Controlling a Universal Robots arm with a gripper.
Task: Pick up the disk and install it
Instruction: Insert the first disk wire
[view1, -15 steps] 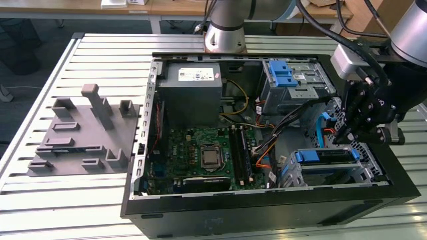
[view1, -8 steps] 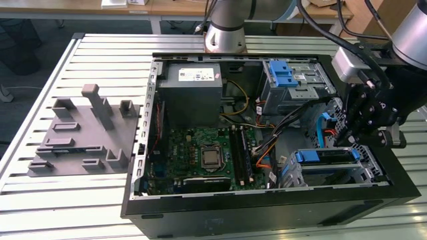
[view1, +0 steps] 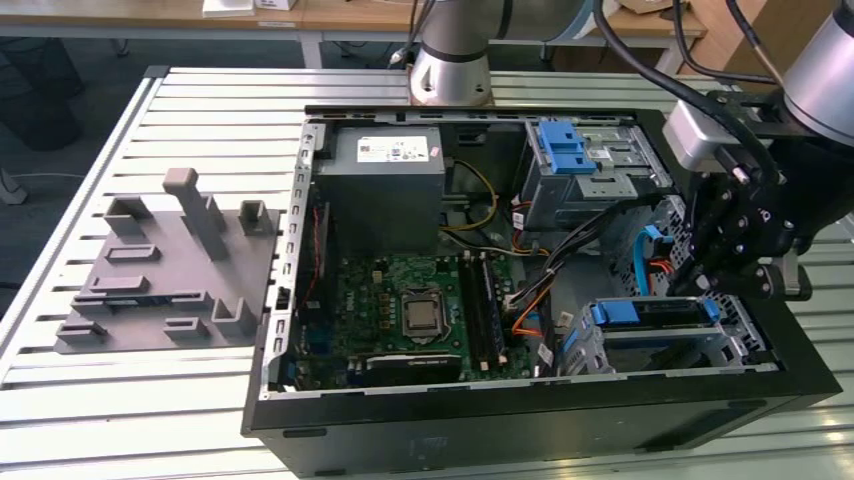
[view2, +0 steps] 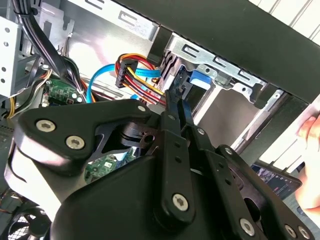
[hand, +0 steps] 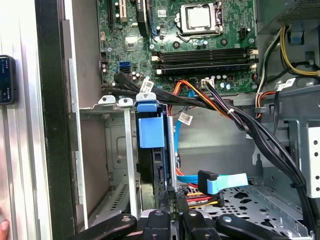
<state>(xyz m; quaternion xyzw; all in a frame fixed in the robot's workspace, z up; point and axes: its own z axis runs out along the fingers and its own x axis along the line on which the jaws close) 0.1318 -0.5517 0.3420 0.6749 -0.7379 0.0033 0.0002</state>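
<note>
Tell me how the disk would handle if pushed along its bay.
The disk looks rigid, with blue plastic rails, so it should slide rather than flex. Standing on edge in the metal bay, it could jam if tilted.

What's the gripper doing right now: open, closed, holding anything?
Gripper: jaws closed on the disk, which stands on edge in the drive cage at the case's corner.
</note>
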